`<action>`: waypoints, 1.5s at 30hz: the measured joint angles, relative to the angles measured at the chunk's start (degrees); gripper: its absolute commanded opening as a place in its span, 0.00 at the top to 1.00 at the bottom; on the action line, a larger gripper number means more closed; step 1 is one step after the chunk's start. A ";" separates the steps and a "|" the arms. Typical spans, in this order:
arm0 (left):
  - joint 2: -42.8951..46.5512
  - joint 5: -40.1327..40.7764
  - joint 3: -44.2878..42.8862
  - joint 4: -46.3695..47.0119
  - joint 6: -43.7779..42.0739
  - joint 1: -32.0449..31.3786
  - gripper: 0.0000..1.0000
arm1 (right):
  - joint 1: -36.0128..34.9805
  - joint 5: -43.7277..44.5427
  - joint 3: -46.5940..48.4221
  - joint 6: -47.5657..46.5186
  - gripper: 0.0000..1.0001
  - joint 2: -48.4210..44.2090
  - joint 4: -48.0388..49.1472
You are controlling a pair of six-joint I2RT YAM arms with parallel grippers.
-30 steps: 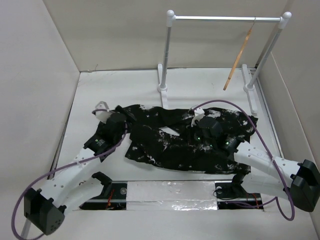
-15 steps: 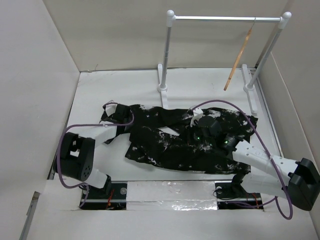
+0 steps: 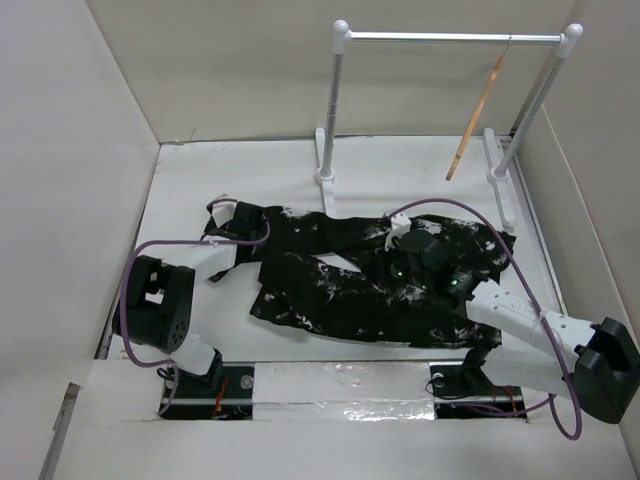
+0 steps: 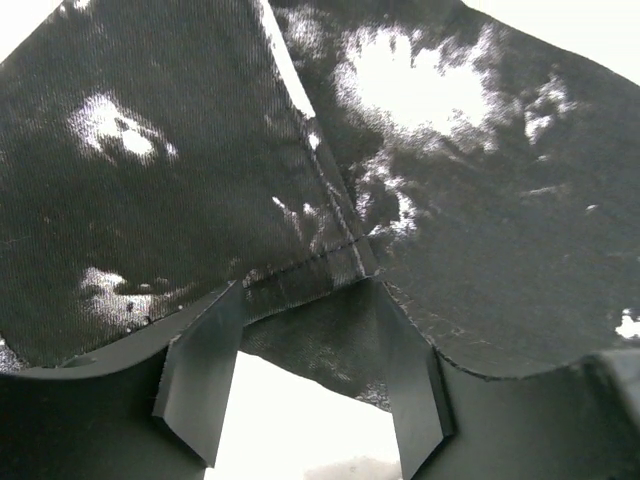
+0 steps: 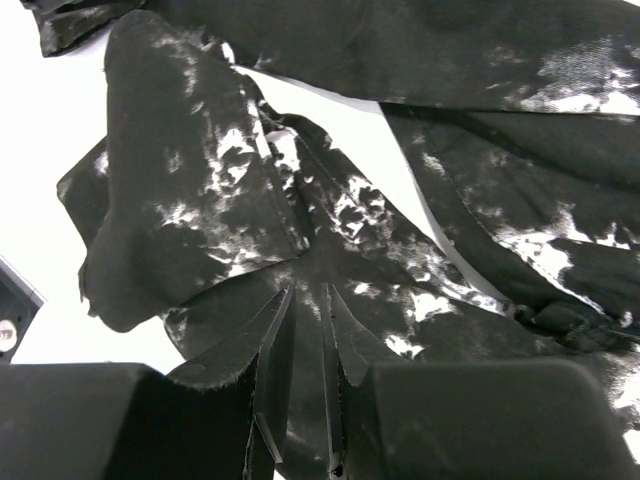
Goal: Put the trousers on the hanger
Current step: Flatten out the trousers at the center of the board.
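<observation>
The black trousers (image 3: 340,290) with white splatter lie spread across the middle of the table. The tan wooden hanger (image 3: 478,118) hangs by its hook from the white rack's bar at the back right, apart from both arms. My left gripper (image 3: 222,215) is at the trousers' left end. In the left wrist view its jaws (image 4: 305,300) stand part open with a hemmed edge of the fabric (image 4: 450,200) lying between the fingers. My right gripper (image 3: 400,232) is above the trousers right of centre. In the right wrist view its jaws (image 5: 310,295) are nearly shut above the fabric (image 5: 200,200).
The white pole rack (image 3: 450,38) stands at the back, its feet (image 3: 325,175) on the table. White walls close in the left, back and right sides. Purple cables (image 3: 470,215) loop over both arms.
The left arm has folded back toward its base, and its gripper has moved down to the trousers' left end. The right gripper has stayed still above the fabric.
</observation>
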State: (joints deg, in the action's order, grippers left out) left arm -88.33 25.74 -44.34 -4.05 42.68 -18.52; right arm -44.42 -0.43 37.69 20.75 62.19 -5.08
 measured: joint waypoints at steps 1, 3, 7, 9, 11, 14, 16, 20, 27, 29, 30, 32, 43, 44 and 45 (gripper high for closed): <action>0.17 0.00 -0.04 -0.02 -0.04 0.00 0.47 | 0.15 -0.04 -0.02 0.00 0.77 0.04 0.02; 0.66 0.00 -0.07 0.00 -0.22 0.00 0.48 | 0.20 -0.13 -0.04 -0.02 0.77 0.11 0.02; 0.76 0.17 -1.51 -0.39 -0.85 0.00 0.51 | 0.20 -0.66 -0.04 0.00 0.77 0.22 0.44; -0.20 0.26 -3.21 -0.48 -1.09 0.00 0.53 | 0.20 -0.76 -0.04 0.00 0.77 0.22 0.63; -2.12 0.24 -4.87 -0.13 -1.36 0.00 0.60 | 0.20 -0.85 -0.04 0.00 0.77 0.20 0.68; -4.57 0.26 -5.44 -0.13 -1.49 0.00 0.71 | 0.20 -0.83 -0.04 0.00 0.77 -0.07 0.66; -5.40 0.37 -5.44 -0.61 -1.68 0.00 0.72 | 0.20 -0.76 -0.09 0.00 0.77 -0.59 0.61; -5.57 0.83 -5.64 -1.38 -1.70 0.00 0.80 | 0.28 -0.63 -0.11 -0.02 0.77 -1.60 0.59; -5.57 0.61 -6.40 -2.29 -1.70 1.20 1.00 | 2.14 -0.61 -0.13 -0.20 0.76 -2.67 0.28; -5.57 -0.20 -6.93 -2.80 -1.75 2.14 1.00 | 2.54 -0.61 -0.13 -0.24 0.76 -3.13 0.07; -5.57 -0.66 -7.41 -3.34 -1.79 2.62 1.00 | 2.89 -0.59 -0.13 -0.24 0.76 -3.41 -0.13; -5.55 -1.05 -8.52 -3.91 -2.25 3.41 1.00 | 3.19 -0.59 -0.15 -0.26 0.76 -3.91 -0.37; 2.01 -5.22 -12.35 -6.88 -4.35 17.31 1.00 | 3.21 -0.83 -0.20 -0.26 0.76 -4.31 -0.48; 2.27 -5.51 -13.88 -7.08 -4.79 20.11 1.00 | 3.23 -0.83 -0.22 -0.24 0.76 -4.31 -0.48; 2.32 -5.70 -15.80 -7.54 -5.33 22.93 1.00 | 3.23 -0.79 -0.22 -0.24 0.76 -4.31 -0.48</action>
State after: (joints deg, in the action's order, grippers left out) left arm -86.02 20.03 -60.14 -11.60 37.34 4.40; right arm -41.19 -1.21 37.47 20.51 57.89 -5.56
